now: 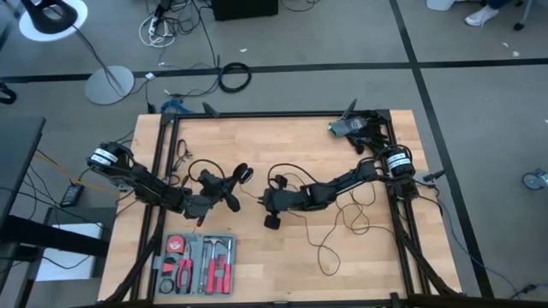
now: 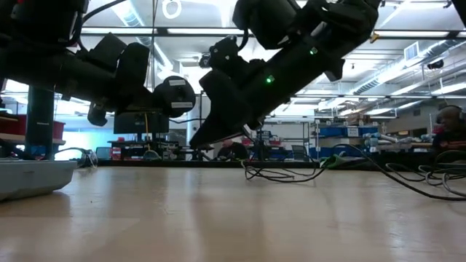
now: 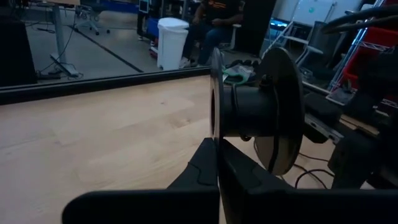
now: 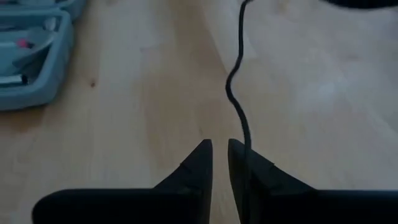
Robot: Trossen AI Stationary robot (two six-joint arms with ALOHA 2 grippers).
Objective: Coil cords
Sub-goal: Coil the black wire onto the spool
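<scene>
both arms low over the middle of the wooden table (image 1: 282, 145), claws facing each other, near but apart. left claw (image 1: 224, 190) is clamped on the round black puck (image 3: 258, 118) — fingers (image 3: 208, 168) pinched tight on its rim, the puck standing on edge, lifted off the wood. right claw (image 1: 272, 204) has its fingers (image 4: 198, 163) nearly together with the thin black cord (image 4: 236, 81) running loose over one, not pinched; from there the cord runs straight ahead of the claw, over the table towards the puck. the rest of the cord lies in loose loops (image 1: 347, 218) on the wood under and behind the right arm, towards the table's right side. my read: the slack is all on the right, so the right claw is the one placed to feed cord towards the puck, the short span between the claws setting the line. grey tool tray (image 1: 199, 263) at the near left edge, well clear. no brand, label or writing readable on puck, cord or tray.
</scene>
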